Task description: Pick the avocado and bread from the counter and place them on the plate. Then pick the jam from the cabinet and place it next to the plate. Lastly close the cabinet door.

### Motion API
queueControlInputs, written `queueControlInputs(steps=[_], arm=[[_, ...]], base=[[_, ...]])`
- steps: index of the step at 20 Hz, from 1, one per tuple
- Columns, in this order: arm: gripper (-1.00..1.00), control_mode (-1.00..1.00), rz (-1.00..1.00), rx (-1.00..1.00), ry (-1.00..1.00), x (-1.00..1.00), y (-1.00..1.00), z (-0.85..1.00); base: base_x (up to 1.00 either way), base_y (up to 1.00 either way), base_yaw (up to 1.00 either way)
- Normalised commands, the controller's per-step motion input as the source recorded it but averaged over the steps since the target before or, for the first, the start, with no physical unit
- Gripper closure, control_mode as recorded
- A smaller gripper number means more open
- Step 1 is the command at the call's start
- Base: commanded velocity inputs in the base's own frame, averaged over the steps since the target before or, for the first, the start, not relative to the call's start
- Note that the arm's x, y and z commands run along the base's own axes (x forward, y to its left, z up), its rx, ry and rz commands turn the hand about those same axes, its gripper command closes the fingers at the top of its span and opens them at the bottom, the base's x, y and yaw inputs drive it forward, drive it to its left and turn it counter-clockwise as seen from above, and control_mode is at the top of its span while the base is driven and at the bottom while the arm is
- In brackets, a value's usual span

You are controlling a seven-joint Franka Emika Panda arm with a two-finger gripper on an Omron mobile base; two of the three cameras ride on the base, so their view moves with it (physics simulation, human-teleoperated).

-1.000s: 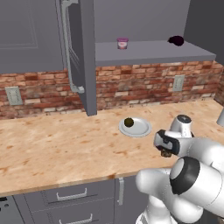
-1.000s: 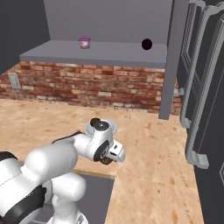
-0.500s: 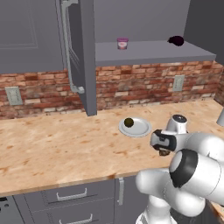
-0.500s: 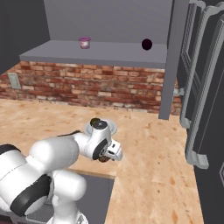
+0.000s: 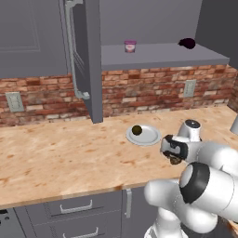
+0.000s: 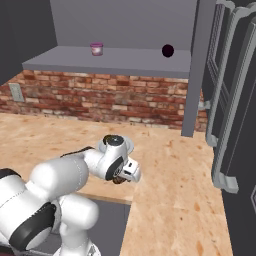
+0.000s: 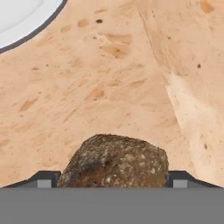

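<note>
While the end effector (image 7: 112, 177) clamps the bread (image 7: 114, 161) between both fingertips, it hangs above the surface (image 5: 69, 153) near the front edge, close to the plate (image 5: 149, 137). Avocado (image 5: 136, 129) sits on plate. Jam (image 5: 130, 45) on cabinet shelf (image 5: 162, 56); cabinet door (image 5: 88, 56) stands open.

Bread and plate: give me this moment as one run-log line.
avocado: on plate | bread: between jaws, off counter | jam: on cabinet shelf | door: open
</note>
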Motion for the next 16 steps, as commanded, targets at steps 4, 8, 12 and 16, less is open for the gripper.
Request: queueControlInputs(steps=[4,8,12,16], arm=[[1.0,-1.0,0.0,0.02,-0.26,-0.39,0.01,0.54],[1.0,-1.0,0.0,0.01,-0.22,0.02,0.2,0.59],[1.0,-1.0,0.0,0.0,-0.06,0.44,0.36,0.47],[1.0,-1.0,0.0,0.0,0.01,0.74,0.3,0.35]], base=[[0.0,0.0,0.0],[0.0,0.0,0.0],[0.0,0.0,0.0],[0.0,0.0,0.0]])
